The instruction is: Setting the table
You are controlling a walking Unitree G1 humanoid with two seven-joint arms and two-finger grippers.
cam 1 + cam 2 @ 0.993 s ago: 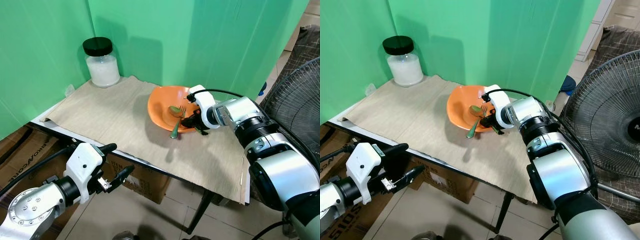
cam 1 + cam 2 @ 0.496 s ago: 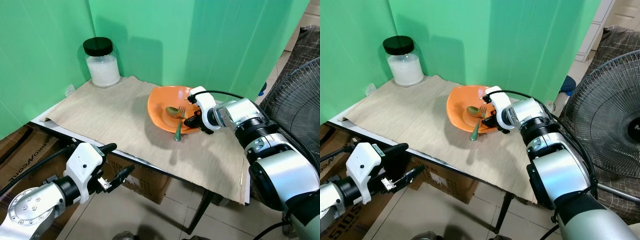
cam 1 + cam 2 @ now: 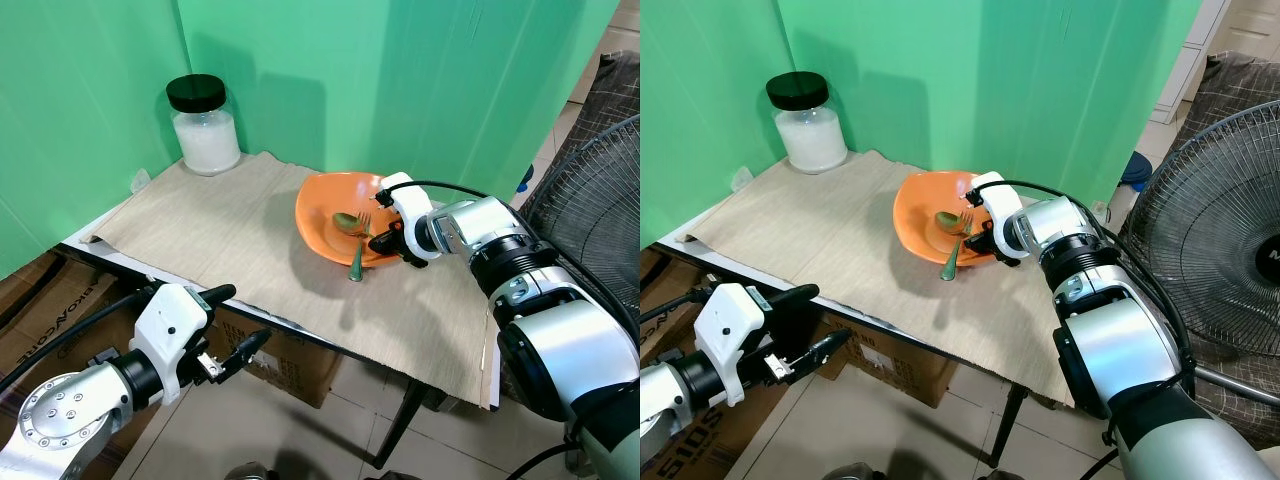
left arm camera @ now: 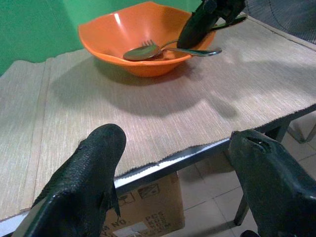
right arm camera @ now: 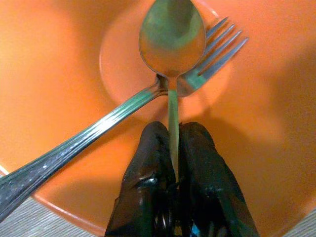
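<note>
The right gripper (image 5: 173,148) is clamped on a spoon (image 5: 172,37); the left gripper (image 4: 173,168) is held higher, fingers spread.

Item count, desk scene:
1 orange bowl (image 3: 338,212), 1 spoon (image 5: 172,34), 1 fork (image 5: 113,118), 1 black-lidded jar (image 3: 203,125), 1 woven mat (image 3: 230,240), 1 desk (image 3: 120,262), 1 fan (image 3: 1225,230), 2 claws: left claw (image 3: 235,320), right claw (image 3: 390,238).
</note>
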